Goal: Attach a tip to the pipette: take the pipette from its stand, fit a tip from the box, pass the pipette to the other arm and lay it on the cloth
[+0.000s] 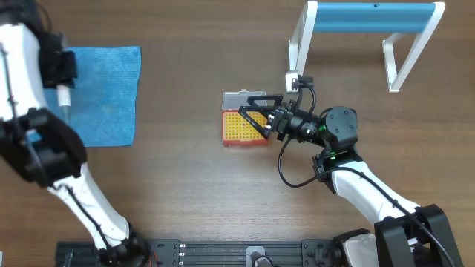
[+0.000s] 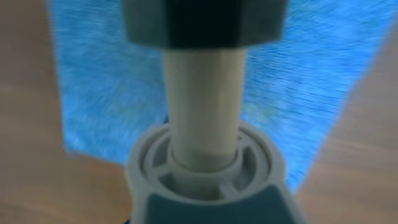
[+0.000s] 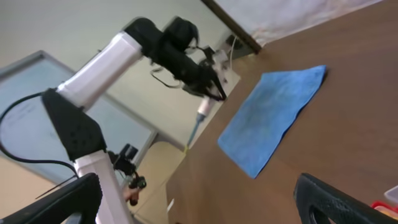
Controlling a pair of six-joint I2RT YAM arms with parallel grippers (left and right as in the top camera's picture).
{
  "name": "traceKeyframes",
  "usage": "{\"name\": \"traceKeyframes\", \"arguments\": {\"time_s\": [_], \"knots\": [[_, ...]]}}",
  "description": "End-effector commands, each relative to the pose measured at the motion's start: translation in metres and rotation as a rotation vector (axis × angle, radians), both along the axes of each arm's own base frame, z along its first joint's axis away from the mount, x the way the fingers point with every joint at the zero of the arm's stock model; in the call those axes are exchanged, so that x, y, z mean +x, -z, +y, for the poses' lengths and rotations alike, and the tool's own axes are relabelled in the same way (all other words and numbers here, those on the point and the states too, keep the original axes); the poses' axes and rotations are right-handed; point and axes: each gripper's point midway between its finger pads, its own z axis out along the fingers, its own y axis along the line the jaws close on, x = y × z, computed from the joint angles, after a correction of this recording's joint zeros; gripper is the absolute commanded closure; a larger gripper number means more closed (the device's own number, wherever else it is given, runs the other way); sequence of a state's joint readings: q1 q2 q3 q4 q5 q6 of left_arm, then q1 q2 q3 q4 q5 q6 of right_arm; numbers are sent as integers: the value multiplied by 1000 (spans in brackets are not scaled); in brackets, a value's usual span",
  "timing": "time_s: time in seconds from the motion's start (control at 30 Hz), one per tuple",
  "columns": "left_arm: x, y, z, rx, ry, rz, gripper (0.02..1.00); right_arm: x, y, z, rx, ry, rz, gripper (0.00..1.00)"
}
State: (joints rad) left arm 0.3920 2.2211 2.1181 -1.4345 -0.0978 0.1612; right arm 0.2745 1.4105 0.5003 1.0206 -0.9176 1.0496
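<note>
Two-finger left gripper [image 1: 61,73] clamped on pipette [image 1: 65,100], tip [image 3: 191,135] sideways, raised above blue cloth [image 1: 107,89] near tabletop's [image 1: 185,208] left edge. Farther right, mid-tabletop, tip box [image 1: 245,127], with right gripper [image 1: 261,117] close by it, fingers [image 3: 336,199] spread wide, holding nothing. Likely trouble: release from this height, hence a bounce, a roll off cloth, or a loosened tip.

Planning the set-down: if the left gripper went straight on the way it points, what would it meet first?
Probably the blue cloth: the left gripper points at it, with nothing between in the left wrist view. The gap is hard to judge.
</note>
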Motion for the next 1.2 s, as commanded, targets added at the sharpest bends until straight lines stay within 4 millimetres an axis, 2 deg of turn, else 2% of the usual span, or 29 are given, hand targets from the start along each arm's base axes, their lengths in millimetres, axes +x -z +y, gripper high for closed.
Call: {"name": "traceKeyframes", "arguments": {"time_s": [0.03, 0.17, 0.3, 0.4, 0.57, 0.7, 1.0, 1.07, 1.17, 1.2], "knots": [[13, 35, 21, 123, 100, 87, 989, 13, -7, -6, 5, 99, -38, 3], [27, 53, 30, 149, 121, 71, 989, 12, -5, -4, 2, 93, -33, 3], [38, 65, 38, 161, 145, 44, 989, 11, 9, 1, -49, 85, -17, 3], [35, 87, 27, 42, 136, 46, 989, 12, 20, 4, -69, 102, 33, 3], [18, 122, 10, -84, 165, 134, 991, 14, 20, 6, -80, 120, 12, 3], [26, 128, 4, -106, 172, 108, 991, 22, 21, 1, -84, 177, 6, 3], [31, 129, 0, -124, 170, 83, 972, 22, 21, 1, -84, 179, 7, 3], [29, 129, 2, -116, 162, 93, 623, 22, 21, 1, -84, 179, 7, 3], [25, 128, 5, -101, 162, 111, 382, 22, 21, 1, -84, 179, 7, 1], [25, 128, 4, -102, 162, 112, 362, 22, 21, 1, -84, 179, 7, 3]]}}
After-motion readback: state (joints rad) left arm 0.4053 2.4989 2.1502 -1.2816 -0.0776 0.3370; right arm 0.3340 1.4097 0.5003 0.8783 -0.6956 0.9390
